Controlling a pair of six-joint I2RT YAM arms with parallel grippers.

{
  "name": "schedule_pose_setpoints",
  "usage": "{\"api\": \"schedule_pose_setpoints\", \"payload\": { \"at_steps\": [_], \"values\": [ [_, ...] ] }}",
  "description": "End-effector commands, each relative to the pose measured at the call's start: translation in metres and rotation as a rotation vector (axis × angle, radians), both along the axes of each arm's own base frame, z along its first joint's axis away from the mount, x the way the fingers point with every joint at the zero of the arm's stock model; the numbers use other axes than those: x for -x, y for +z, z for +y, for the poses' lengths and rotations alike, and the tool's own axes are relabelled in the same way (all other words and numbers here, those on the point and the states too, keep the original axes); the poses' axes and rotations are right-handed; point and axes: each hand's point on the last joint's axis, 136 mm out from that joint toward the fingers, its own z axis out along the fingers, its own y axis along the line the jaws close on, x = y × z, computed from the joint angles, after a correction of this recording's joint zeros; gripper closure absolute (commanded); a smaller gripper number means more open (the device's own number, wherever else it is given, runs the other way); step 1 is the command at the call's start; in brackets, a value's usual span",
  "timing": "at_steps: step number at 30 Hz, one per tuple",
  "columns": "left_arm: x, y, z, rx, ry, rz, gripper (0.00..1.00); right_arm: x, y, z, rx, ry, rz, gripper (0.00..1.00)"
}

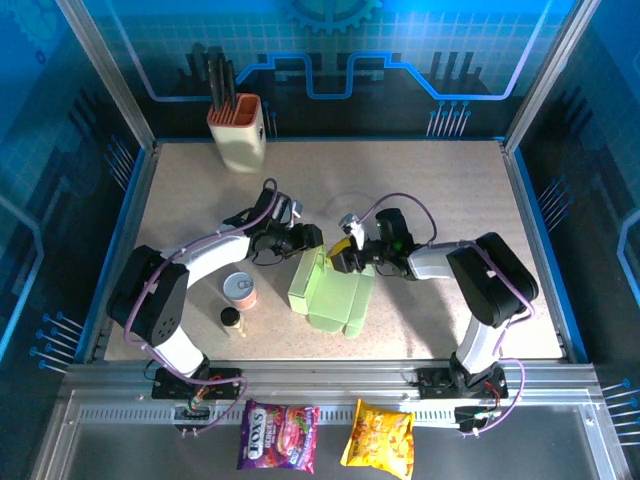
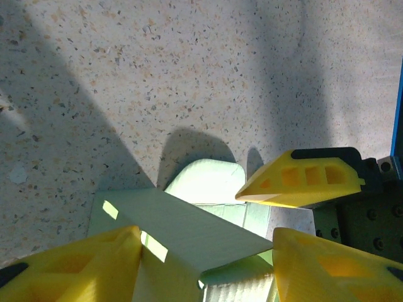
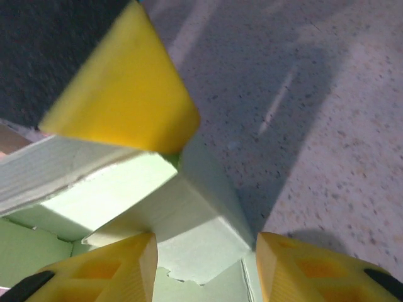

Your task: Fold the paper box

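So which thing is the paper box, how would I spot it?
Look at the speckled table, near its middle, where the two arms' tips meet. The paper box lies there, half-folded with flaps. It's the one pale green cardboard thing; the small tin can beside it is round.

We are looking at a robotics lab cell: a speckled bench [image 1: 440,190] framed by aluminium rails [image 1: 330,400], walled with blue circuit-pattern panels [image 1: 330,50], two arms [image 1: 200,260] bolted at its near edge, staged props like snack packets [image 1: 278,436] nearby.
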Motion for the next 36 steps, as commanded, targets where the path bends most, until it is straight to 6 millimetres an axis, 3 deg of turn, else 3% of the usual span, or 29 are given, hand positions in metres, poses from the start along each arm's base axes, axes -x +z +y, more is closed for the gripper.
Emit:
{"api": "schedule_pose_setpoints", "payload": {
  "at_steps": [1,7,21,36],
  "values": [
    [0.022,-0.022,0.001,-0.032,-0.045,0.093,0.43,0.001,0.013,0.016,-0.068,0.096,-0.061,0.54],
    [0.023,-0.019,-0.004,-0.013,-0.064,0.094,0.43,0.004,0.004,0.028,-0.061,0.128,-0.056,0.56],
    [0.025,-0.016,-0.013,0.027,-0.105,0.109,0.44,0.005,-0.011,0.041,-0.058,0.129,-0.051,0.75],
    [0.027,0.003,-0.006,0.005,-0.1,0.069,0.43,-0.01,-0.013,0.029,0.131,-0.103,-0.253,0.95]
  ]
}}
